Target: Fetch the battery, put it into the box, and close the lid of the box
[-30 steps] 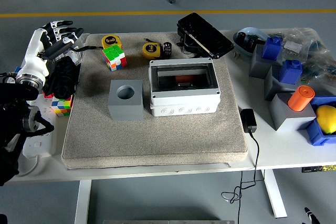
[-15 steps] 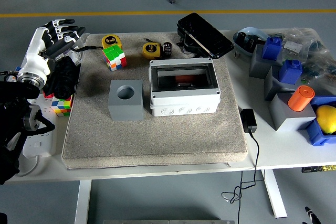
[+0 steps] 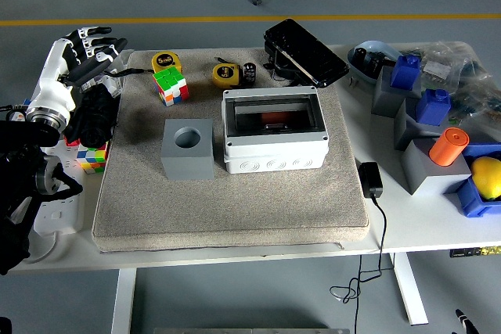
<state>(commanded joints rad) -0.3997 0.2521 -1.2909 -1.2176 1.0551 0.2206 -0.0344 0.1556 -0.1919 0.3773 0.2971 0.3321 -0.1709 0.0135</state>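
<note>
The left hand (image 3: 84, 54) is raised at the table's far left edge, fingers spread and nothing held. The box (image 3: 275, 139) is seen mid-mat with its dark lid (image 3: 305, 52) thrown back behind it. What may be the battery (image 3: 250, 73), a small dark cylinder, is stood just beside a yellow tape measure (image 3: 225, 75), behind the box.

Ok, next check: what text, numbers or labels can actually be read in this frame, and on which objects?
"5m": on the left yellow tape measure, black print on its round face.
Right yellow tape measure: face label too blurred to read.
Yellow sticker at the table's near right edge: print too small to read.
Nothing else legible.
</note>
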